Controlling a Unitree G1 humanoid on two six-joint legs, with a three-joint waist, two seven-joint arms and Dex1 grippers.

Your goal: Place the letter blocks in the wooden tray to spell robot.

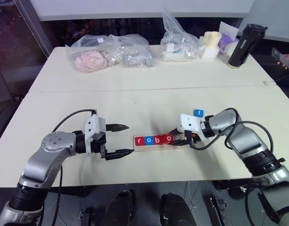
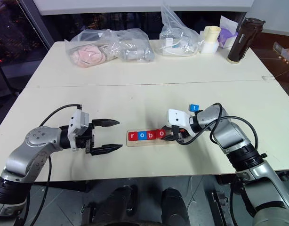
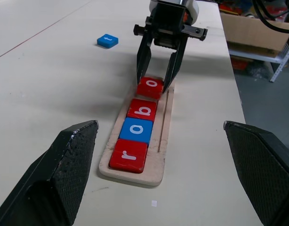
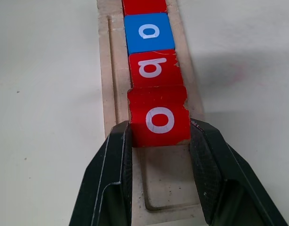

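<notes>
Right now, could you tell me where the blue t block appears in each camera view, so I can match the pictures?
Left eye view: blue t block on the table, beyond the right gripper.
Right eye view: the same spot.
Left wrist view: far up the table.
Right wrist view: not in it.
Shared landmark: the wooden tray.

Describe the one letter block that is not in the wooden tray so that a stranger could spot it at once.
Start at the long wooden tray near the front of the pale table, where four tiles read r, o, b, o. Look just beyond the tray's unfilled end, behind the right pincer: a single blue t block lies alone on the bare tabletop. It is the only tile outside the tray.
</notes>
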